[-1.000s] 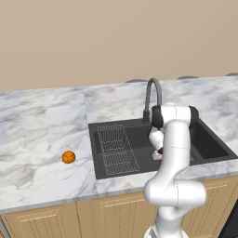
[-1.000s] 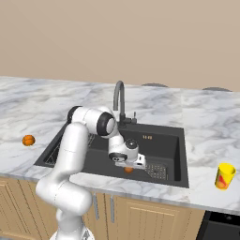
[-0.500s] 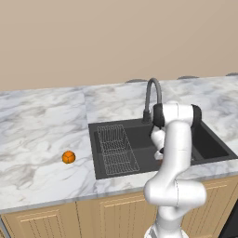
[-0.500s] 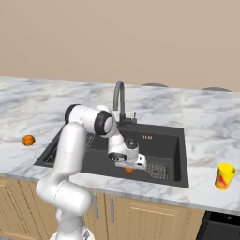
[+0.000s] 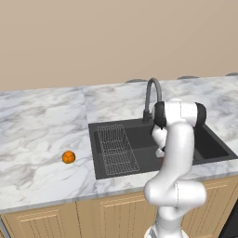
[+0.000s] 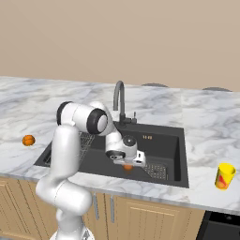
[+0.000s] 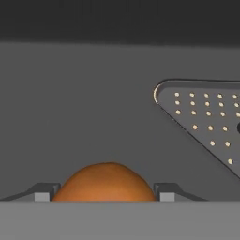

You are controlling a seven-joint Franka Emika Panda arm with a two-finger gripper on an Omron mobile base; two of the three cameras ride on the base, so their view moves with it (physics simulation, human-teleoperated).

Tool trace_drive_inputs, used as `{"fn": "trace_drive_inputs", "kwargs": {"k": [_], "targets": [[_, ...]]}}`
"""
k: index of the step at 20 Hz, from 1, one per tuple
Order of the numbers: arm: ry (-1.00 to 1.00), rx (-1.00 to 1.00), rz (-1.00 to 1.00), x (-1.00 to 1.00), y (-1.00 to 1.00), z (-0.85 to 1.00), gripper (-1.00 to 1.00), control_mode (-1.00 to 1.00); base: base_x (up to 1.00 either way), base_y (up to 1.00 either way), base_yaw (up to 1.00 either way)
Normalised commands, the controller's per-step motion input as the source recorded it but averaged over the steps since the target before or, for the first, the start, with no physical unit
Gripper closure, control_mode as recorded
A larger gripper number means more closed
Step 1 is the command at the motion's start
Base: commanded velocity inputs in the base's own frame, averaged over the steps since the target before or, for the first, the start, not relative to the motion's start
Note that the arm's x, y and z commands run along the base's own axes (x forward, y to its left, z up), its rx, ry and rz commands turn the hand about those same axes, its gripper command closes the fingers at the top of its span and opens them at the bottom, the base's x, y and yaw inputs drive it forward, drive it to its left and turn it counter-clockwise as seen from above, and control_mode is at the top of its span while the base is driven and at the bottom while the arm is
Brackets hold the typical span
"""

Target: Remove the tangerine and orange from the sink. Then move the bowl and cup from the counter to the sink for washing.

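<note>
Low inside the dark sink [image 6: 161,140], my gripper [image 6: 127,165] is shut on the orange [image 6: 127,167]. In the hand view the orange [image 7: 107,182] fills the gap between both fingertips [image 7: 44,193], which touch its sides just above the basin floor. The tangerine [image 5: 68,157] lies on the marble counter [image 5: 42,135] left of the sink [image 5: 139,139]; the right base view shows that tangerine [image 6: 28,139] too. The yellow cup [image 6: 224,176] stands on the counter right of the sink, near the front edge. The bowl is out of view.
A dark gooseneck faucet [image 6: 119,101] rises behind the basin, close to my forearm. A wire rack [image 5: 116,148] fills the sink's left part. A perforated drain plate [image 7: 206,117] lies on the basin floor just beyond the fruit. Wooden cabinets [image 5: 107,216] run below the counter.
</note>
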Motion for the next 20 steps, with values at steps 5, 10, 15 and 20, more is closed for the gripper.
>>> {"fn": "trace_drive_inputs", "kwargs": {"k": [5, 10, 15, 20], "targets": [[0.00, 0.00, 0.00, -0.04, 0.00, 0.55, 1.00, -1.00, 0.00, 0.00, 0.00], [0.00, 0.00, 0.00, -0.06, 0.00, 0.57, 1.00, -1.00, 0.00, 0.00, 0.00], [0.01, 0.00, 0.00, -0.05, 0.00, 0.60, 1.00, -1.00, 0.00, 0.00, 0.00], [0.07, 0.00, 0.00, -0.06, 0.00, 0.59, 1.00, -1.00, 0.00, 0.00, 0.00]]}}
